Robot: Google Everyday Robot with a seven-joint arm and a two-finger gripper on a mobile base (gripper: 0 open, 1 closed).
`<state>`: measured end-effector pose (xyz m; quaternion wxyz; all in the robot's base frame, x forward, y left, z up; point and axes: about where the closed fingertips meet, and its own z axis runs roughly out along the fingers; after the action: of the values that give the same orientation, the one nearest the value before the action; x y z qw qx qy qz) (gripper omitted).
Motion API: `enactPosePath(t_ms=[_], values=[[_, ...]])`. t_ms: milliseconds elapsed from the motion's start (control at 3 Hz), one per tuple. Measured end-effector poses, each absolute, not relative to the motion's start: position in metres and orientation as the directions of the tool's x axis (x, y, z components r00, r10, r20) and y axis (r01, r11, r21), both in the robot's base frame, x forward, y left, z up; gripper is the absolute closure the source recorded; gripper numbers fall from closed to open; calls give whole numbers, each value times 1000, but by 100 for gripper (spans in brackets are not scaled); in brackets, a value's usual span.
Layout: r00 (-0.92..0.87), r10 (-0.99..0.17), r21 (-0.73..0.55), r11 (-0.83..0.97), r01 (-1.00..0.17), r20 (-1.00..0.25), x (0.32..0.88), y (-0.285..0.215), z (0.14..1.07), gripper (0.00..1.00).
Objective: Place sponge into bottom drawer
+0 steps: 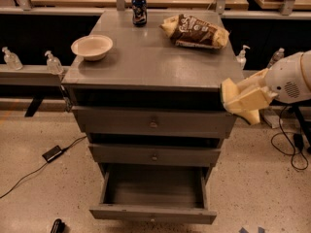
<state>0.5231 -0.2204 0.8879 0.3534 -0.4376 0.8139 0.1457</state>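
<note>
My gripper (pixel 239 102) hangs off the right front corner of the grey cabinet, level with the top drawer. It is shut on the sponge (pixel 227 95), a pale yellow pad with a thin green face turned left toward the cabinet. The white arm (pixel 291 79) reaches in from the right edge. The bottom drawer (pixel 153 213) is pulled open below and to the left of the gripper, and its inside shows nothing in it. The two drawers above it are shut.
On the cabinet top (pixel 155 62) stand a beige bowl (pixel 92 46), a dark can (pixel 139 9) and a yellow-brown snack bag (pixel 195 30). Small bottles (pixel 52 62) stand on the left shelf. A cable and black box (pixel 51 153) lie on the floor at left.
</note>
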Motion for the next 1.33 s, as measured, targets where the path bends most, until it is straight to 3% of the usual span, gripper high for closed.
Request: enactPosePath(t_ms=[333, 1000, 1333], values=[[-373, -548, 18, 546, -838, -749, 536, -219, 824, 100], [-353, -286, 202, 446, -872, -891, 553, -221, 691, 100], [-452, -205, 345, 406, -846, -868, 550, -239, 604, 100]])
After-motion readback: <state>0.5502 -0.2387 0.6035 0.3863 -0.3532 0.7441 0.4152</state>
